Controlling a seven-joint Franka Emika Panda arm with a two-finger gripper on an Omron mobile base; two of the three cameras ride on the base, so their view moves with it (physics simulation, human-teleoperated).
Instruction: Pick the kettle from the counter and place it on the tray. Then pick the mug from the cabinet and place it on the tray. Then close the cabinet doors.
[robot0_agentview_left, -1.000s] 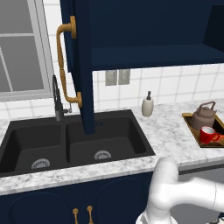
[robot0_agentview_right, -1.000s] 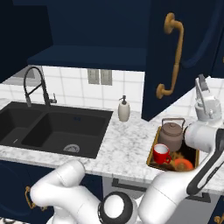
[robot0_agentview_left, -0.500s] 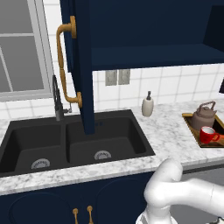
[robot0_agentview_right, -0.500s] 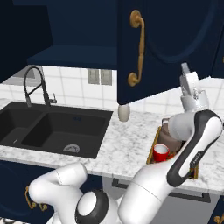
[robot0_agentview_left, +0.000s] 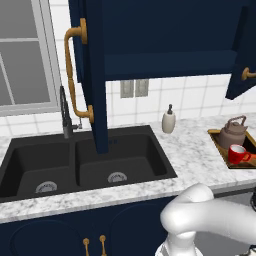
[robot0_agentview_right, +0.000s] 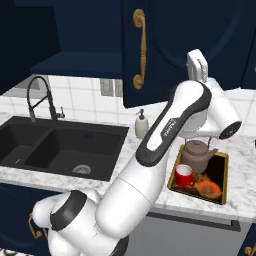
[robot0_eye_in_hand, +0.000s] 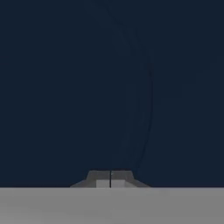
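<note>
Kettle (robot0_agentview_left: 231, 133) & mug (robot0_agentview_left: 236, 153) on tray (robot0_agentview_left: 216, 141), marble counter (robot0_agentview_left: 195, 150).

We see a glossy white arm (robot0_agentview_right: 165, 130) built of thick, rounded, tube-like segments, with dark charcoal bands curving around the joints where one segment meets the next. Its upper end carries a small boxy white hand (robot0_agentview_right: 197, 65) with a grey face, and a dark round cap closes the side of the bulbous joint just below it. Our gripper (robot0_eye_in_hand: 110, 179) has two small dark grey finger tips with paler square pads, parted only by a thin black seam.
</note>
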